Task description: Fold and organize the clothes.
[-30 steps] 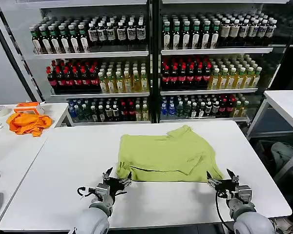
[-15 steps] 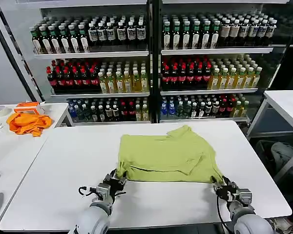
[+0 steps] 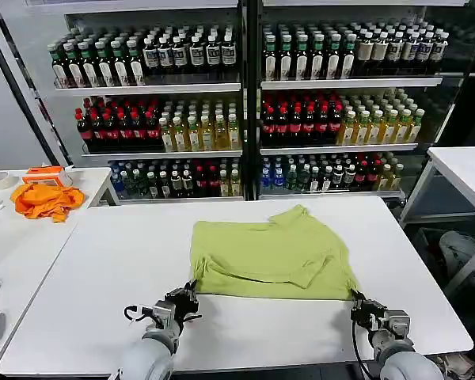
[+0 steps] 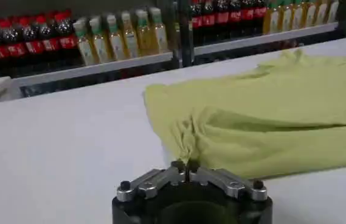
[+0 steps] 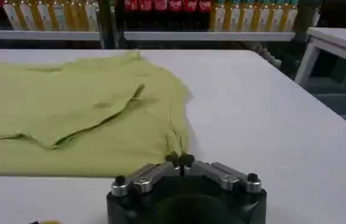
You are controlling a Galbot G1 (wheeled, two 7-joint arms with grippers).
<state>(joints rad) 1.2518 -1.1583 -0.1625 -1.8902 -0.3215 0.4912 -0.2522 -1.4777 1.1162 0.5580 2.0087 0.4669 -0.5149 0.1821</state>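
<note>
A yellow-green T-shirt (image 3: 273,253) lies partly folded in the middle of the white table (image 3: 103,261), plain side up. My left gripper (image 3: 191,292) is shut on the shirt's near left corner, and the cloth (image 4: 258,115) bunches up into its closed jaws (image 4: 185,166). At the near right corner my right gripper (image 3: 356,301) is shut on the shirt (image 5: 69,109) in the same way, the fabric pinched between its fingertips (image 5: 180,160). Both corners sit low, just above the table near its front edge.
A bright orange cloth heap (image 3: 46,198) lies on a side table at the left. Shelves of drink bottles (image 3: 245,103) stand behind the table. Another white table (image 3: 467,170) is at the right. Bare tabletop lies on both sides of the shirt.
Both grippers were open just short of the shirt's near edge; they moved down to its near corners and shut on them. The near edge is now drawn straighter and the shirt flatter.
</note>
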